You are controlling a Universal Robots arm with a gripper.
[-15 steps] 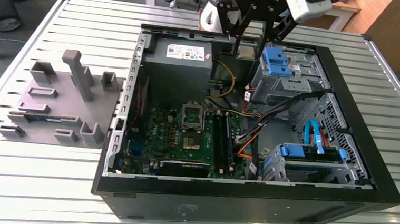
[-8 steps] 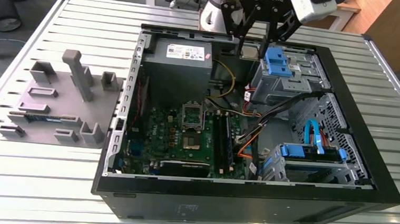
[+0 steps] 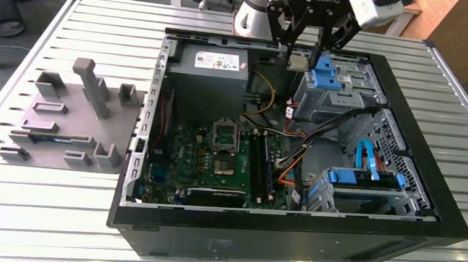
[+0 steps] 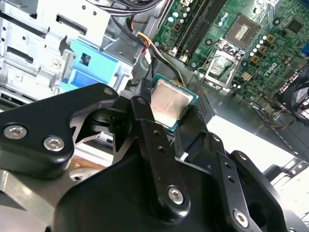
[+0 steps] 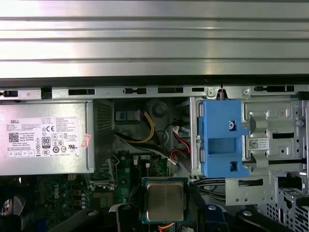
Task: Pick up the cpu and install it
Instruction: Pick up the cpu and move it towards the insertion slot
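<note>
My gripper (image 3: 302,56) hangs over the far side of the open computer case (image 3: 415,143), shut on the cpu (image 3: 299,62). The cpu (image 4: 169,104) is a small square chip with a silver metal top on a green edge, pinched flat between the black fingers (image 4: 149,145). In the first wrist view the cpu (image 5: 165,200) sits above the cables beside the blue bracket (image 5: 219,137). The green board's dark square socket (image 3: 226,165) lies open, its metal frame (image 3: 225,135) raised, well away from the chip toward the exterior view's lower left. In the second wrist view the socket (image 4: 244,29) shows beyond the chip.
A grey power supply (image 3: 210,61) fills the case's far left corner. Blue drive brackets (image 3: 324,72) and metal cages stand right of the gripper, with loose cables (image 3: 298,154) between them and the board. A grey moulded tray (image 3: 61,125) lies outside the case on the slatted table.
</note>
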